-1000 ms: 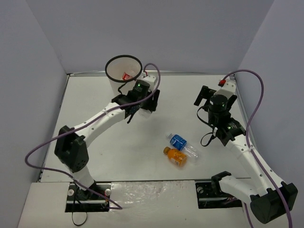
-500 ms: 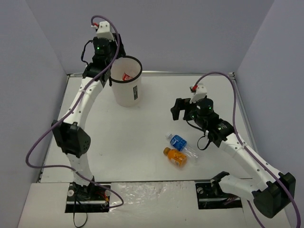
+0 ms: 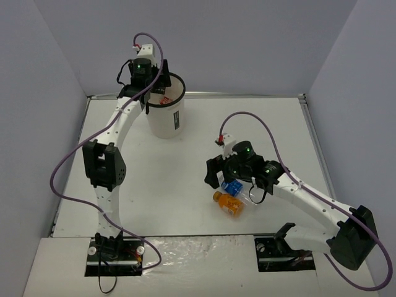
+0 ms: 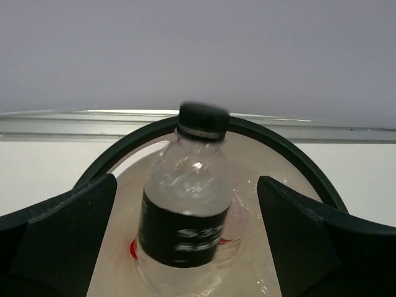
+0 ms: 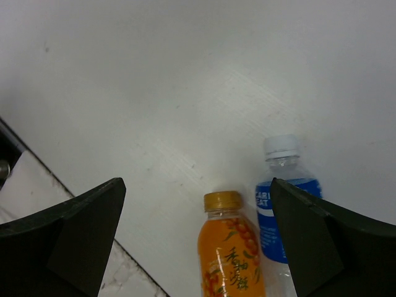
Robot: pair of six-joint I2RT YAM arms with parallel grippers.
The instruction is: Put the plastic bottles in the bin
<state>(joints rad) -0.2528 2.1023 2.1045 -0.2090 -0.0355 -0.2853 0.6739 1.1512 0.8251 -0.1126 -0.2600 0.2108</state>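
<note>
Over the bin (image 4: 281,145), the left jaws stand wide apart and grip nothing. The black-capped bottle (image 4: 189,204) shows between the two fingers but touches neither. Its outline is blurred and its base is inside the black rim, so I judge it is dropping in. At the bottom of the bin a red cap (image 4: 133,249) and some clear plastic show; how many bottles lie there I cannot tell.

On the desk (image 3: 185,161), the orange-filled bottle (image 5: 232,263) and the blue-labelled bottle (image 5: 281,204) lie side by side, close together, caps pointing the same way. The right jaws hover over them, fully spread and empty. The orange one falls within the gap, toward its right half, and the blue-labelled one is partly behind the right finger, with their long axes crossing the closing line. The right arm is plainly the nearer, and closing would meet a bottle across its width. The orange one lies closer to the middle.
</note>
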